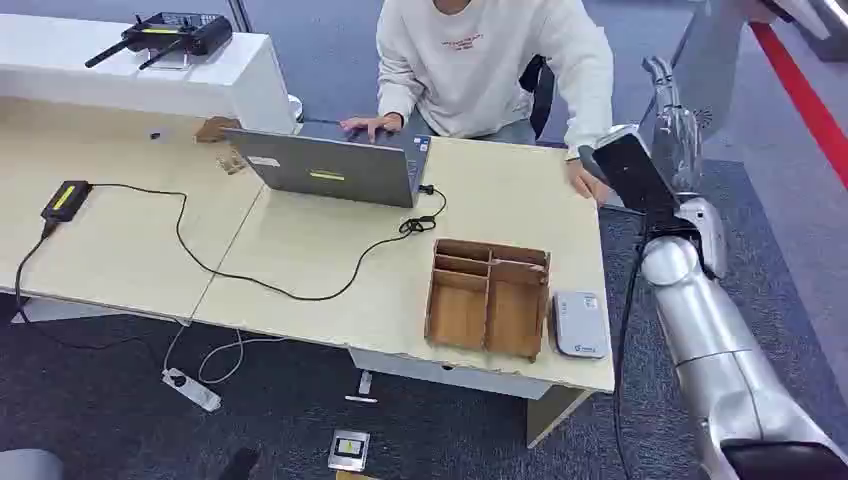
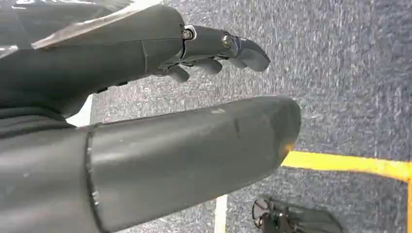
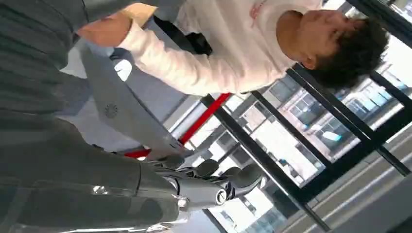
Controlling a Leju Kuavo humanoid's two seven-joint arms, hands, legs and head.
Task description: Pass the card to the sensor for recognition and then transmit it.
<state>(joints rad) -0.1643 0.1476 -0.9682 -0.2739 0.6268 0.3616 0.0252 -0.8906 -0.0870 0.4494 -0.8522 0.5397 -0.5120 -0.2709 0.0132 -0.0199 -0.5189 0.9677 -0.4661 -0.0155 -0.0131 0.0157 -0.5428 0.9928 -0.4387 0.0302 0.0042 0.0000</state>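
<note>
Right hand raised beside the table's right edge, fingers pointing up, loosely apart, nothing visible in them. Just beside it, towards the table, a seated person's hand rests on the far right corner. Where the card is I cannot tell, perhaps at that hand. The sensor, a small white box, lies flat at the near right corner beside a wooden tray, below the right hand and closer to the robot. Left hand hangs over the floor, fingers apart and empty, so the right arm is likely the nearer one.
</note>
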